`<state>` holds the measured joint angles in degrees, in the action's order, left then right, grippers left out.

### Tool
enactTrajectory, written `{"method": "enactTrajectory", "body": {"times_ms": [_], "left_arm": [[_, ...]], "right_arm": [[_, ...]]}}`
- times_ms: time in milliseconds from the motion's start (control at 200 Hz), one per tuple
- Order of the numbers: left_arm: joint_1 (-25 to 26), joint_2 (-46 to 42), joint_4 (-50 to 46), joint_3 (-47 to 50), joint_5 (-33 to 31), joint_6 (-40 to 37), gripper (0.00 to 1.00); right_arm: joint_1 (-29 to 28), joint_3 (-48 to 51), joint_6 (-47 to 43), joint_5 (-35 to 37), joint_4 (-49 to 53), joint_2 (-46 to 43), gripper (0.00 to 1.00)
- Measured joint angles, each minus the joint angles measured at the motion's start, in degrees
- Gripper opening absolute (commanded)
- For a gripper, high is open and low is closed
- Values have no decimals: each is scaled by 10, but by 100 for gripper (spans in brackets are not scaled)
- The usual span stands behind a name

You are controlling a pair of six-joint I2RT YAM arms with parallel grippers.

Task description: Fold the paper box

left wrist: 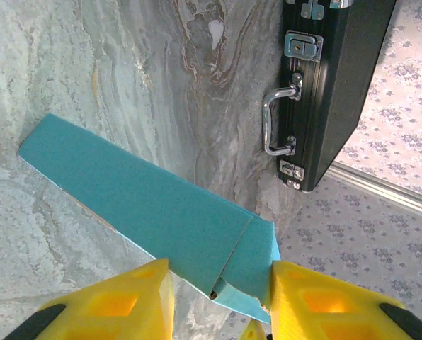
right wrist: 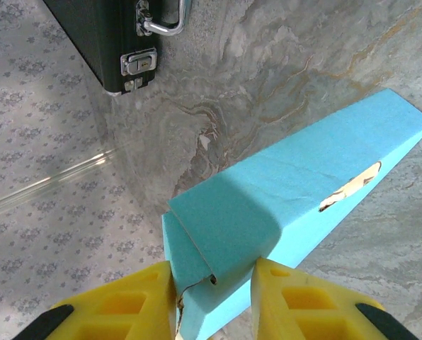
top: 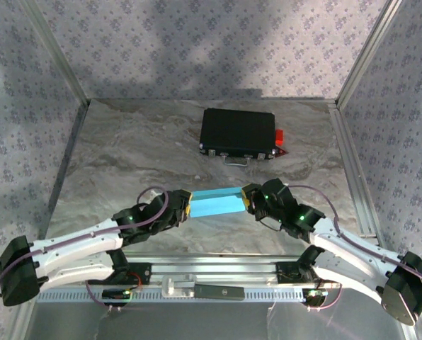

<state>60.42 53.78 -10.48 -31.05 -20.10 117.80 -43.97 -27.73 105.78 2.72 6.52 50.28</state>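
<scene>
Both grippers grip the paper box by its ends. The left gripper is closed onto the left end flap and the right gripper clamps the right end. It spans between them over the near-middle surface, with 1 black case behind.

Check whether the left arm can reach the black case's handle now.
Probably not yet: the left gripper straddles the paper box's end. Otherwise bare table lies between it and the handle.
</scene>
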Motion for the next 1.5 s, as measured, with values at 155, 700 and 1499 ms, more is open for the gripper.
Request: {"method": "enactTrajectory", "body": {"times_ms": [155, 700, 1499], "left_arm": [[0, -7, 0, 5, 0, 2, 27], [0, 3, 14, 9, 0, 4, 0], [38, 17, 12, 3, -20, -218, 31]], "right_arm": [[0, 5, -3, -2, -8, 0, 27], [7, 21, -14, -4, -25, -3, 7], [102, -8, -282, -117, -4, 34, 17]]}}
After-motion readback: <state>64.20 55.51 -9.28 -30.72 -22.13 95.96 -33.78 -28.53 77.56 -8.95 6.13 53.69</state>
